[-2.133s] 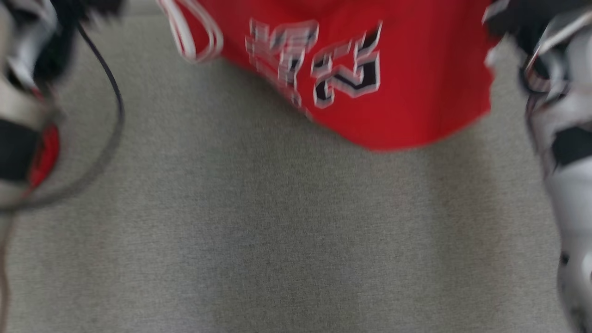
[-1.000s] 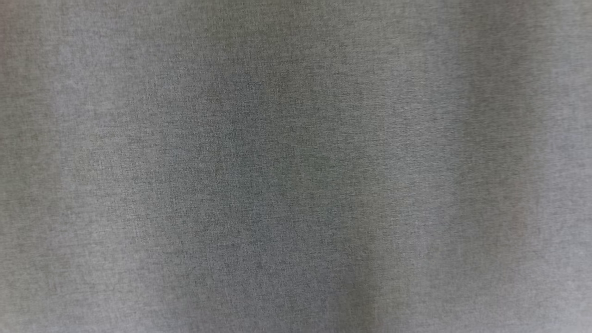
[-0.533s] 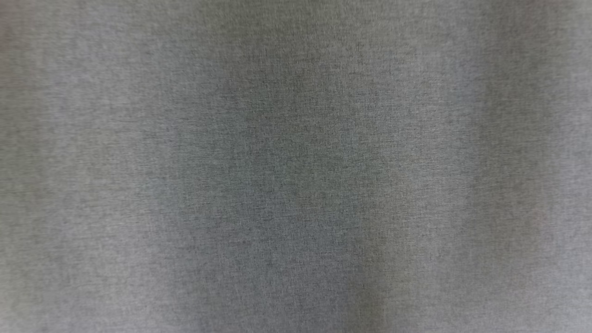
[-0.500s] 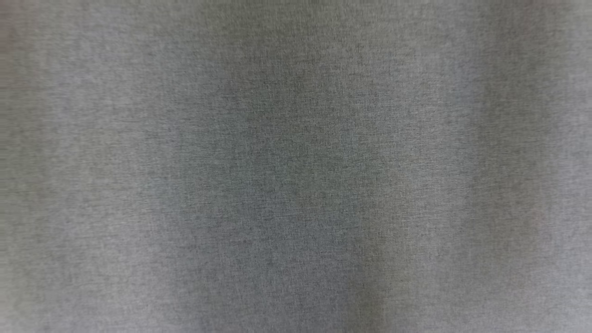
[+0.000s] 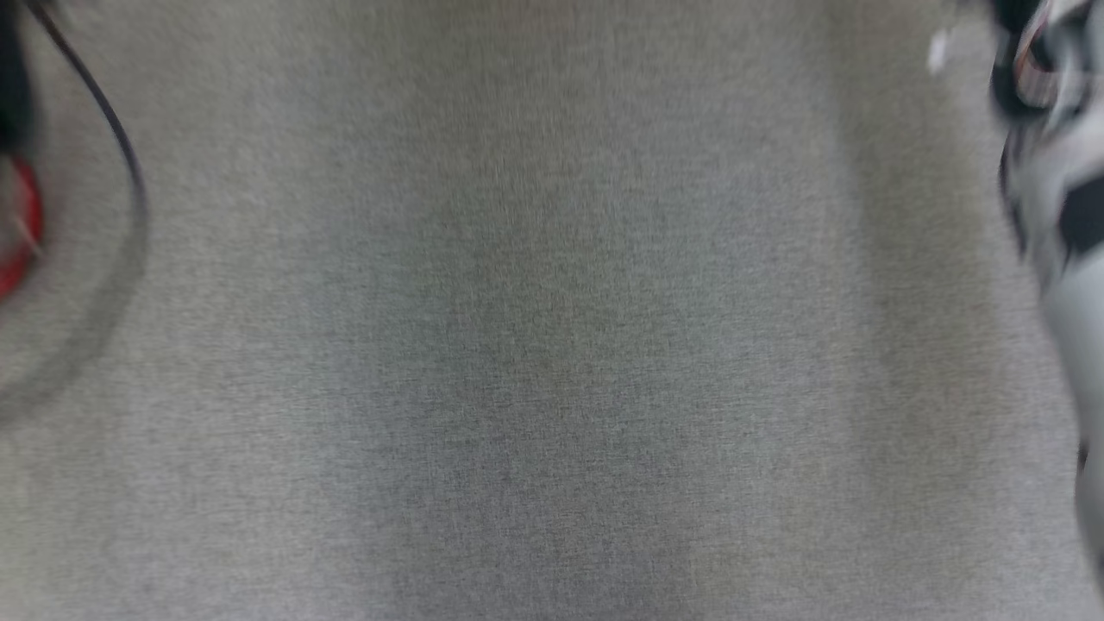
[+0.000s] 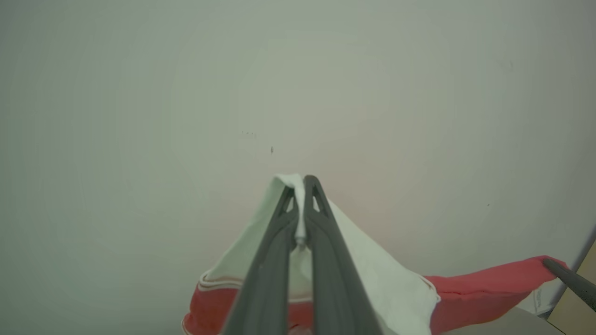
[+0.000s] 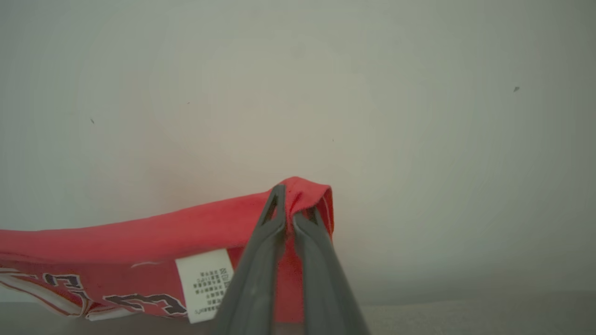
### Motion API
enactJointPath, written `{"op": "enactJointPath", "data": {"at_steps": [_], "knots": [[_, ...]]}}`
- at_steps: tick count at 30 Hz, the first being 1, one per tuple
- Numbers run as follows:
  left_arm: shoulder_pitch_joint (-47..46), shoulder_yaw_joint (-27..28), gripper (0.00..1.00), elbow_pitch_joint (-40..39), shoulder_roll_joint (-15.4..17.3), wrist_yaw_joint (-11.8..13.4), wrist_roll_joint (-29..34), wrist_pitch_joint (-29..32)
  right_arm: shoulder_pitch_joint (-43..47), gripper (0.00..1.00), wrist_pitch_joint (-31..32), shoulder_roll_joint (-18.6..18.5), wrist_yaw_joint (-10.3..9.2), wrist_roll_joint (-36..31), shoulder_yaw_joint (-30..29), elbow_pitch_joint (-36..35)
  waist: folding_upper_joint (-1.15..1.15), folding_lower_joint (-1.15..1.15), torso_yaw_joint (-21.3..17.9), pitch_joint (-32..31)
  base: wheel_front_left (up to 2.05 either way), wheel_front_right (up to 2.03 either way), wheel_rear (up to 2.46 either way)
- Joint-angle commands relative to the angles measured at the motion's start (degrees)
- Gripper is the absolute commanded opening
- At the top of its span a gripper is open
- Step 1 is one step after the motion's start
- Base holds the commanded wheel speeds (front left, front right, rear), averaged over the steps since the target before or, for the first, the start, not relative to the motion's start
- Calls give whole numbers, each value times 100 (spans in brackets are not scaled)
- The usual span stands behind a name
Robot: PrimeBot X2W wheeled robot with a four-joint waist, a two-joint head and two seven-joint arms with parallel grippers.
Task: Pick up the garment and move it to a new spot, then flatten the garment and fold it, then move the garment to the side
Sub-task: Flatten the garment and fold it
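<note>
The garment (image 7: 139, 232), a red jersey with black-and-white lettering and a white care label, hangs stretched in the air before a pale wall. My right gripper (image 7: 293, 200) is shut on a folded red corner of it. In the left wrist view my left gripper (image 6: 300, 184) is shut on a white part of the garment (image 6: 372, 279), with red cloth sagging below. The right gripper's dark finger (image 6: 570, 279) pinches the far red corner there.
The blurred head view looks down on the grey cloth tabletop (image 5: 535, 345). A black cable (image 5: 112, 138) and a red-marked part of the left arm (image 5: 13, 224) sit at its left edge, the pale right forearm (image 5: 1065, 285) at its right edge. A tan box-like thing stands low right in the left wrist view.
The head view has shifted: half a second ago it held bare grey cloth, now the cable and both arms edge in at its sides. Both grips are unchanged.
</note>
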Motion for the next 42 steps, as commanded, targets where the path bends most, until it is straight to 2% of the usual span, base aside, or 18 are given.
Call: {"op": "enactJointPath", "data": {"at_steps": [1, 7, 8, 11, 13, 16, 18, 30, 37, 42], "knots": [[498, 148, 0, -290, 39, 138, 73, -16, 397, 0, -16, -83, -13, 99, 45, -224, 0, 1, 49, -413, 0, 0, 0], [3057, 1069, 0, -1792, -218, 758, 219, -17, 2424, 0, 66, -372, -13, 417, -151, -1432, 0, 1, 128, -815, 0, 0, 0], [3057, 1069, 0, -1792, -218, 758, 219, -17, 2424, 0, 66, -372, -13, 417, -151, -1432, 0, 1, 128, -815, 0, 0, 0], [4204, 1521, 0, -2303, -494, 881, 336, -18, 3475, 0, 173, -325, -13, 507, -425, -1936, 0, 1, 151, -1013, 0, 0, 0], [4870, 1655, 0, -2542, -674, 851, 426, -17, 4125, 0, 271, -280, -13, 470, -610, -2252, 0, 1, 159, -1132, 0, 0, 0], [5991, 1795, 0, -2719, -989, 799, 553, -18, 5233, 0, 511, -11, -13, 401, -937, -2856, 0, 1, 103, -1308, 0, 0, 0], [6500, 1806, 0, -2683, -1143, 737, 608, -18, 5651, 0, 632, 104, -13, 341, -1114, -3105, 0, 1, 53, -1378, 0, 0, 0], [8230, 1861, 0, -2287, -1729, 492, 868, -18, 7526, 0, 1322, 549, -13, -132, -1989, -4006, 0, 1, 53, -2018, 0, 0, 0], [8620, 1874, 0, -2122, -1934, 361, 987, -19, 8295, 0, 1744, 641, -14, -445, -2315, -4300, 0, 1, 114, -2282, 0, 0, 0], [8625, 1705, 0, -2068, -2006, 291, 1081, -13, 8406, 0, 1930, 773, -14, -533, -2342, -4350, 0, 1, 62, -2326, 0, 0, 0]]}}
